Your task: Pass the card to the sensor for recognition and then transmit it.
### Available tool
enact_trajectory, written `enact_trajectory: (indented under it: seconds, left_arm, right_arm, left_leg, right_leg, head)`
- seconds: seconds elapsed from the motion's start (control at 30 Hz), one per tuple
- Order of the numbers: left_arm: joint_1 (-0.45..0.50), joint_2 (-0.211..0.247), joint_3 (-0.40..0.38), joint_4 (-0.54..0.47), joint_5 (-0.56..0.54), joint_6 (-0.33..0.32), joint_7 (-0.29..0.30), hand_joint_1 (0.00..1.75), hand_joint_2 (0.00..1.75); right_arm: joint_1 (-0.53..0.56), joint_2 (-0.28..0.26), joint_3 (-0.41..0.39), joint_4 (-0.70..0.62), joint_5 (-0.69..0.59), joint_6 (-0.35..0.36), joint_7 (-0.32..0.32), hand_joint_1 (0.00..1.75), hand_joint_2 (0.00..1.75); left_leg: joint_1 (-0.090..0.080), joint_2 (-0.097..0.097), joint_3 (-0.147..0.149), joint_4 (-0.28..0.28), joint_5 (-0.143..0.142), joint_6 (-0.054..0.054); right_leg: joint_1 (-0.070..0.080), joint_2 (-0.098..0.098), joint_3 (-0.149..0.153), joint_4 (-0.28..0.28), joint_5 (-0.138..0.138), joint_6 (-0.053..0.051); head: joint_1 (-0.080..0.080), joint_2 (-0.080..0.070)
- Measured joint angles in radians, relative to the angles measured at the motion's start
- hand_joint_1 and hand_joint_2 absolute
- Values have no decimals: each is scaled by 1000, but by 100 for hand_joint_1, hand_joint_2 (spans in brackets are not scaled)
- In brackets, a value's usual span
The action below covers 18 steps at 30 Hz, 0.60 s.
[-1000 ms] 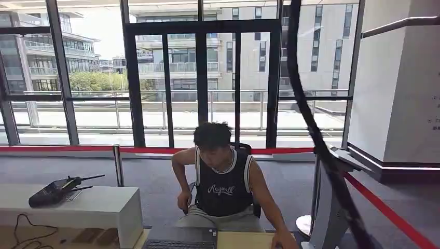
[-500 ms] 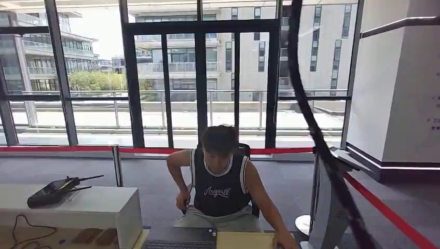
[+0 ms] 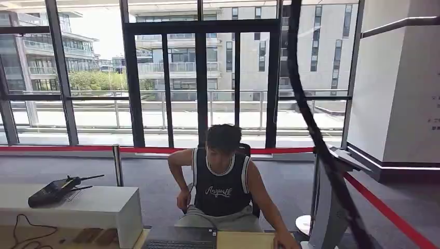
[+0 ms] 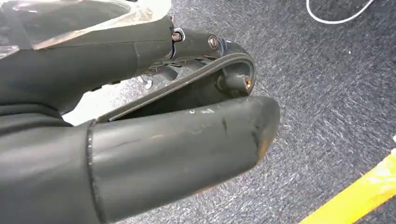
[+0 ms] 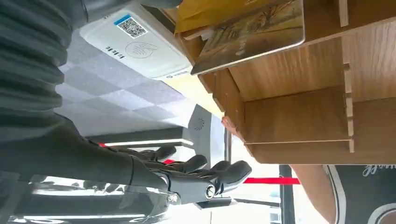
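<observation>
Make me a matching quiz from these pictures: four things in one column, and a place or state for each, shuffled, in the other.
Things
1. card
2. sensor
3. radio
4. right hand

Places or states
A. lies on the white counter
B. fingers apart, holding nothing
C. sticks out of the wooden rack
D. white, with a QR code label

Pairs: 1-C, 2-D, 3-A, 4-B
</observation>
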Motion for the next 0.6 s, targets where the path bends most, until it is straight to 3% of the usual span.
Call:
enact_trajectory:
  seconds: [0.6]
  left_arm:
    - [0, -7, -5, 7, -8, -4, -1, 0, 0]
  right_arm:
    - [6, 1, -1, -1, -5, -11, -25, 0, 175]
  left_leg:
    - [0, 0, 0, 0, 0, 0]
  right_leg:
    - [0, 0, 0, 0, 0, 0]
  head:
    - [2, 0]
